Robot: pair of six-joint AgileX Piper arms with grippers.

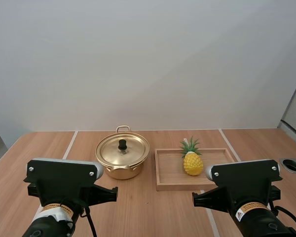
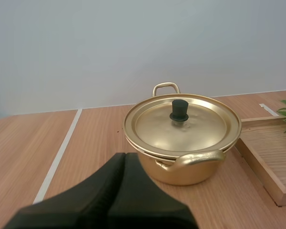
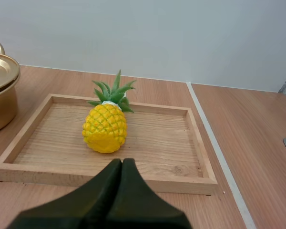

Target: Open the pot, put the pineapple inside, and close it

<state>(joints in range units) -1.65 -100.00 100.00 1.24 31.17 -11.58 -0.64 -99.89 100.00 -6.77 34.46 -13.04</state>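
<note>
A gold pot (image 1: 122, 158) with its lid (image 2: 181, 121) on and a black knob (image 2: 179, 110) stands mid-table. To its right a small yellow pineapple (image 1: 192, 159) with green leaves lies in a wooden tray (image 1: 167, 170). In the left wrist view my left gripper (image 2: 124, 160) is shut, its fingers together as one dark wedge just short of the pot's near handle (image 2: 195, 160). My right gripper (image 3: 122, 164) is likewise shut, pointing at the pineapple (image 3: 106, 125) from the tray's near rim (image 3: 105, 177). Both arm bases sit at the front of the table.
A round grommet hole (image 1: 292, 165) is set in the table at the far right. White seams (image 1: 70, 144) run across the wooden tabletop. A pale wall stands behind the table.
</note>
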